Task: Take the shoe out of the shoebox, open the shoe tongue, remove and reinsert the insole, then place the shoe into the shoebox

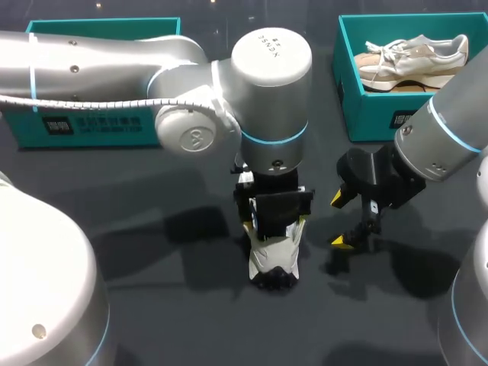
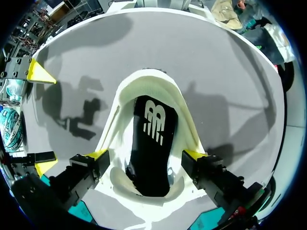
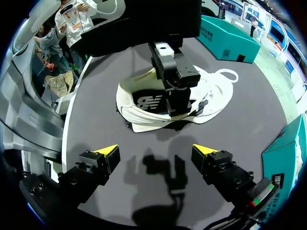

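A white shoe [image 1: 273, 263] lies on the dark table near the front middle, its heel toward the front edge. Its black insole [image 2: 153, 143] lies inside the shoe. My left gripper [image 1: 276, 229] hangs straight over the shoe's opening, open, its yellow fingertips [image 2: 98, 154] standing outside the two sides of the collar. My right gripper [image 1: 340, 221] is just right of the shoe, open and holding nothing. In the right wrist view the shoe [image 3: 144, 103] lies ahead of my right gripper [image 3: 157, 153], with my left gripper [image 3: 175, 88] on top of it.
The teal shoebox [image 1: 347, 88] stands at the back right and holds a second beige shoe [image 1: 412, 57]. Another teal box [image 1: 91, 126] sits at the back left, partly behind my left arm. Bare table lies in front of and left of the shoe.
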Action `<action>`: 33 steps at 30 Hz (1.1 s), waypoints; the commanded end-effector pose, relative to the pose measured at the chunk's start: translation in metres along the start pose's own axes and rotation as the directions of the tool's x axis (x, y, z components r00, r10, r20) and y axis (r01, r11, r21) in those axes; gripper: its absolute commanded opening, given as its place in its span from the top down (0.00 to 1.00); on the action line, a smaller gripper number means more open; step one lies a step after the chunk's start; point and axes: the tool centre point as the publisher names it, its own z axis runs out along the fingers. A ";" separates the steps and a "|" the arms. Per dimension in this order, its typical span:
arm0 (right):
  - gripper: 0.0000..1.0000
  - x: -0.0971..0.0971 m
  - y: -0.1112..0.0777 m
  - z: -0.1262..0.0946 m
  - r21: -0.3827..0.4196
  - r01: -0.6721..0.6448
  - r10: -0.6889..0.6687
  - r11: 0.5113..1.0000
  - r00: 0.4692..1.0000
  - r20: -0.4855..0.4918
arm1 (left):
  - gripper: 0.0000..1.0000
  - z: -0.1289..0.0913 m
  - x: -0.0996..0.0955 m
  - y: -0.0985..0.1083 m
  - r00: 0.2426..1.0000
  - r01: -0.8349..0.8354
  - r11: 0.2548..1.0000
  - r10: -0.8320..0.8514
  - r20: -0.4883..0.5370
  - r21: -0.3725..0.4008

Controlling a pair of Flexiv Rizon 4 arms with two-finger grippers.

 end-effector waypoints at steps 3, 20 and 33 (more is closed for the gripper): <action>0.00 0.001 0.000 0.000 0.002 -0.001 0.001 1.000 1.000 0.002 | 0.00 -0.003 -0.002 0.011 1.000 -0.011 0.999 0.012 -0.005 0.037; 0.00 0.001 0.000 0.000 0.002 -0.001 0.001 1.000 1.000 0.002 | 0.06 -0.018 -0.001 0.042 1.000 0.013 0.995 -0.013 -0.001 0.099; 0.00 0.001 0.000 0.000 0.002 -0.001 0.001 1.000 1.000 0.002 | 0.25 -0.046 0.004 0.084 0.997 0.080 0.994 -0.081 0.017 0.069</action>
